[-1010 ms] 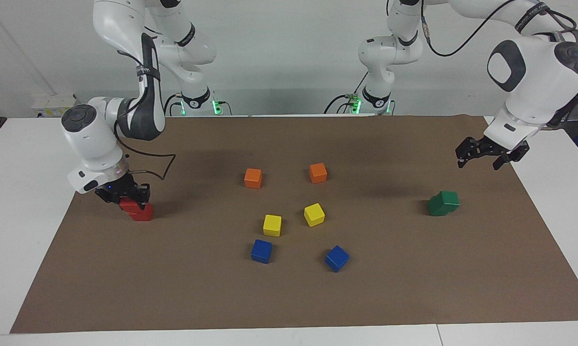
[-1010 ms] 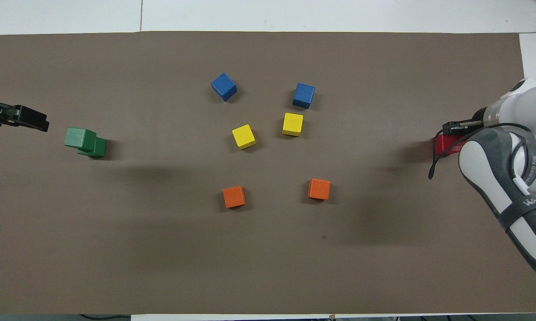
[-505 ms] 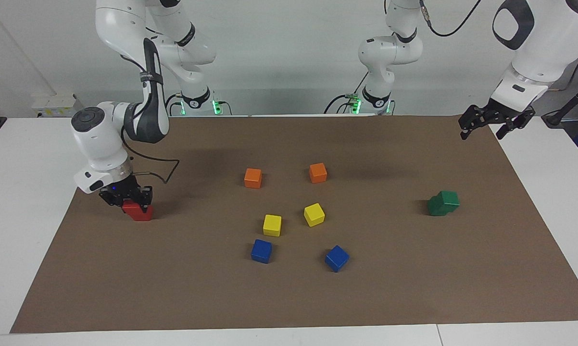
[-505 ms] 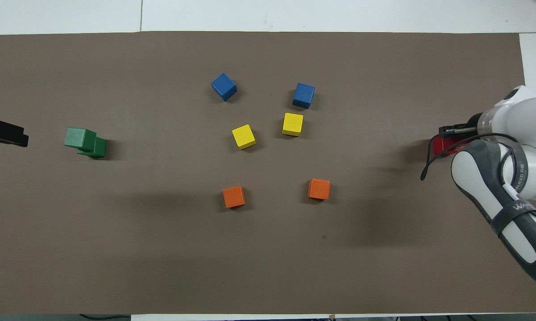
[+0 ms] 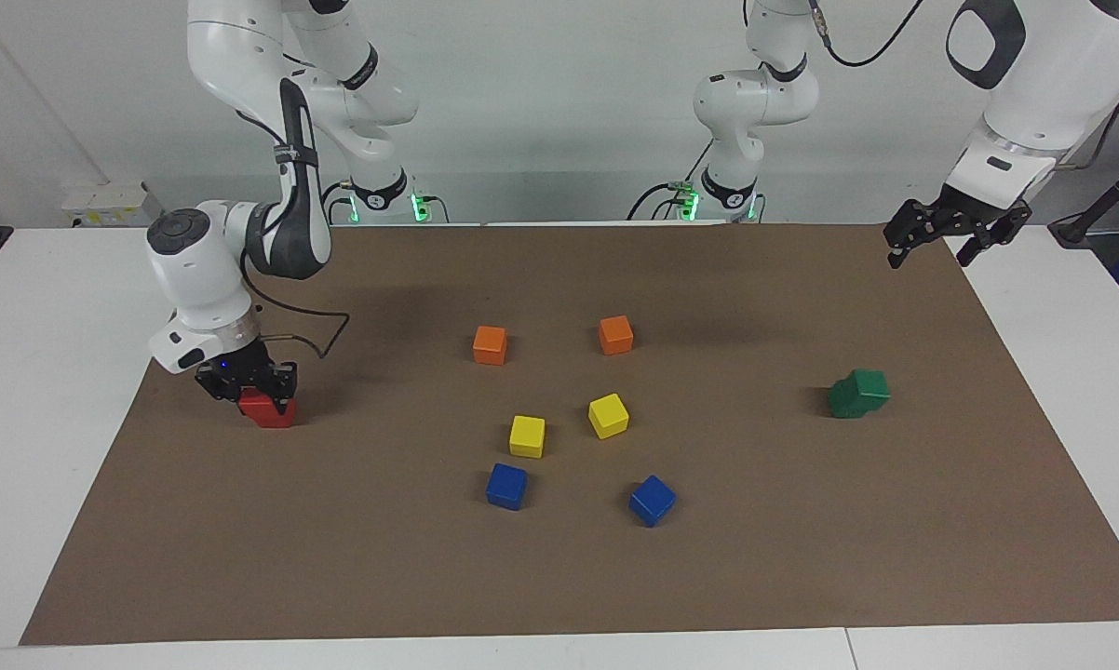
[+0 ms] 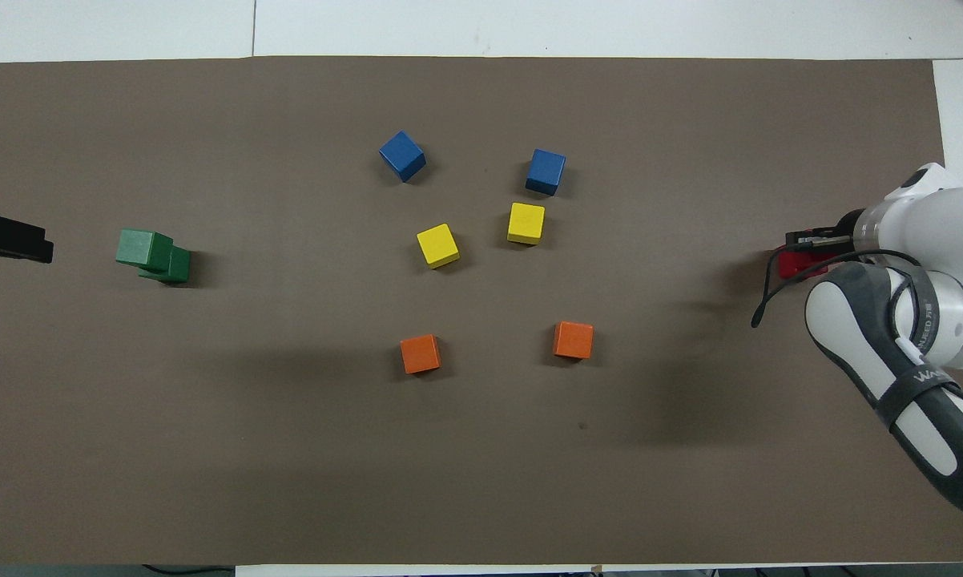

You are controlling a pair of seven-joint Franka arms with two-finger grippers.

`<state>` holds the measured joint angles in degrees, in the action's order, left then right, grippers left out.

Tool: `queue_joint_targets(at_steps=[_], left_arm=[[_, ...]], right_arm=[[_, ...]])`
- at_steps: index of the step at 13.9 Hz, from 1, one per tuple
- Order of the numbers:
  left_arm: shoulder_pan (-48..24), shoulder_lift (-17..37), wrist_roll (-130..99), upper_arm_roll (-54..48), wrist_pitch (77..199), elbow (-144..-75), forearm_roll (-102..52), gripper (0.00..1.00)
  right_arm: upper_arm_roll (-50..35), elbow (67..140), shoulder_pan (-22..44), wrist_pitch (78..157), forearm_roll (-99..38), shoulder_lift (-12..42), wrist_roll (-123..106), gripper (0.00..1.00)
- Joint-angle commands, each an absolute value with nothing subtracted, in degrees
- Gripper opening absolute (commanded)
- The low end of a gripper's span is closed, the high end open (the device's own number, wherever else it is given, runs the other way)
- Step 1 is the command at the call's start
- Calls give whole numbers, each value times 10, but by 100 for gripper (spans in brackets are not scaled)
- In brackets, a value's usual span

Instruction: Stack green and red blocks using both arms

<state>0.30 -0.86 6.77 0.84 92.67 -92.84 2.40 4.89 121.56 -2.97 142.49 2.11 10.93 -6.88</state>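
Looking across the table in the facing view, the right arm's black two-finger gripper [image 5: 248, 389] sits low on the small glossy red cubes [image 5: 268, 408] at the right arm's end of the brown paper mat [image 5: 559, 577]; whether its fingers pinch the top cube or have let go I cannot tell. The two dark green glossy cubes [image 5: 858, 393] stand stacked, the upper one offset from the lower, at the mat's left-arm end. The left arm's black gripper [image 5: 956, 234] hangs high over the mat's left-arm end, about as far from the robots as the green pair, fingers spread and holding nothing; that arm waits.

From the overhead view, the right gripper [image 6: 816, 237] covers most of the red cubes [image 6: 794, 264], so their alignment is hidden. The green cubes [image 6: 153, 255] show their skewed overlap plainly, well apart from the left gripper [image 6: 13, 240].

These cubes look light, rigid and slick, so a grip is best taken squarely on two flat opposite sides, at mid-height; an offset upper cube could tip if nudged.
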Motion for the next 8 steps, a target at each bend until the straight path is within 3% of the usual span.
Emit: queue_joint_targets(at_steps=[1, 5, 8], left_arm=[[-3, -28, 61, 12, 943, -954, 17, 100], [1, -13, 61, 11, 925, -938, 10, 100], [-2, -11, 55, 6, 916, -935, 2, 100]], right_arm=[[42, 1199, -35, 1368, 23, 90, -80, 100], [31, 1066, -14, 1149, 25, 58, -76, 100], [29, 1026, 14, 1058, 26, 9, -80, 100]])
